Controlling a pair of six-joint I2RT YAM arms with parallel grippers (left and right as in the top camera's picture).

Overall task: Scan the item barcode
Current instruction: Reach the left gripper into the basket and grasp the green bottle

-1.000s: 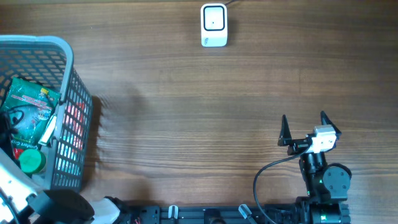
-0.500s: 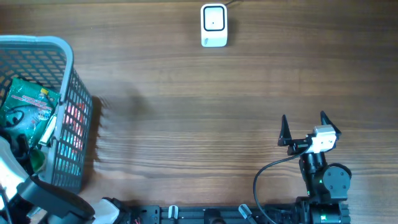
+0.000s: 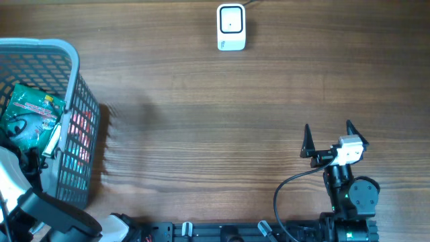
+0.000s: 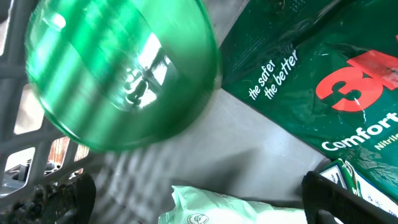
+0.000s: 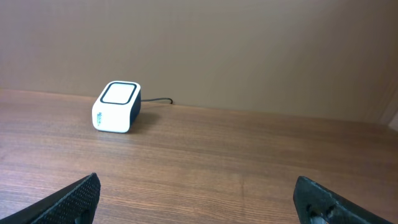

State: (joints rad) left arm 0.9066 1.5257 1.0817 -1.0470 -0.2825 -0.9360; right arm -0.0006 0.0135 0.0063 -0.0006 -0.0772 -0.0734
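- Items (image 3: 30, 114) for scanning are lying in the gray basket (image 3: 75, 81) at the left edge of the table (image 3: 201, 134), on the near side. None is sitting out on the wood yet.
- Your left claw (image 4: 199, 202) is reaching down inside that basket. Its two fingers are standing wide apart and holding nothing.
- In the left wrist view a green round lid (image 4: 121, 68) is sitting up toward the finger on the left of the picture, right beside the basket wall. It is looking blurry, so I cannot tell what it belongs to. From this side it is round, so it is showing no long side to line up with.
- A green packet (image 4: 323, 81) is lying toward the other finger. A white and green packet (image 4: 249, 208) is lying between the fingers, low in the picture.
- Your right claw (image 3: 328, 129) is sitting on the near right, well apart from the basket. Its fingers are wide apart and empty too, so I am judging the left arm the nearer one for picking.
- The white scanner (image 3: 231, 27) is sitting at the far side, near the middle, well apart from both claws.
- The overhead view is showing you the basket and the scanner together, but the left arm is hiding the lid there. The right wrist view is showing the scanner's side and its cord (image 5: 155, 99), and no basket at all.
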